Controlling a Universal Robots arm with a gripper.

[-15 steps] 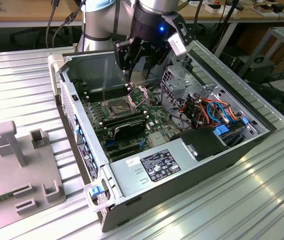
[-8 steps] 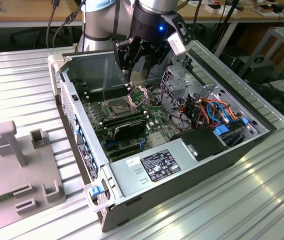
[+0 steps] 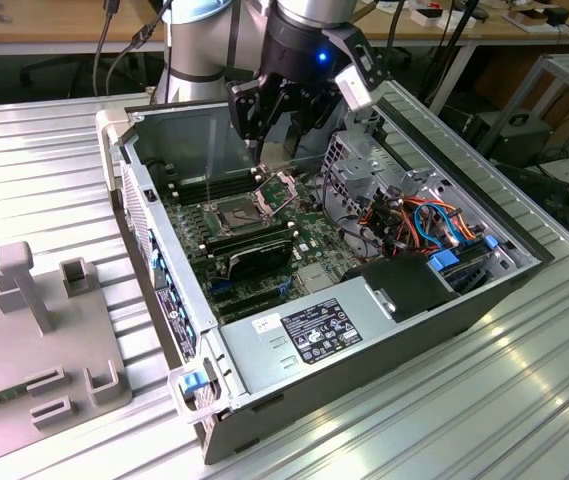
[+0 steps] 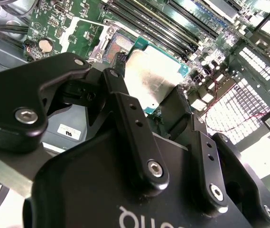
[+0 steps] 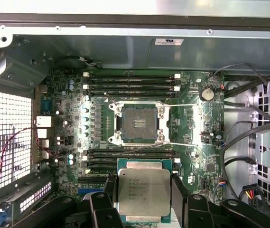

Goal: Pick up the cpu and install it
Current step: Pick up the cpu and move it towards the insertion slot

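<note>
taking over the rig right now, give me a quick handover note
Gripper: shut on the cpu, fingers on two opposite edges.
Cpu: held in the air above the board inside the open computer case, apart from the socket.
Socket: empty, contacts bare.
Done: cpu picked up.
Left: cpu not yet seated in the socket.

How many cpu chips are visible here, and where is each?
1. The cpu is held in the gripper, above the motherboard; the open socket is empty. None seems hidden.
</note>
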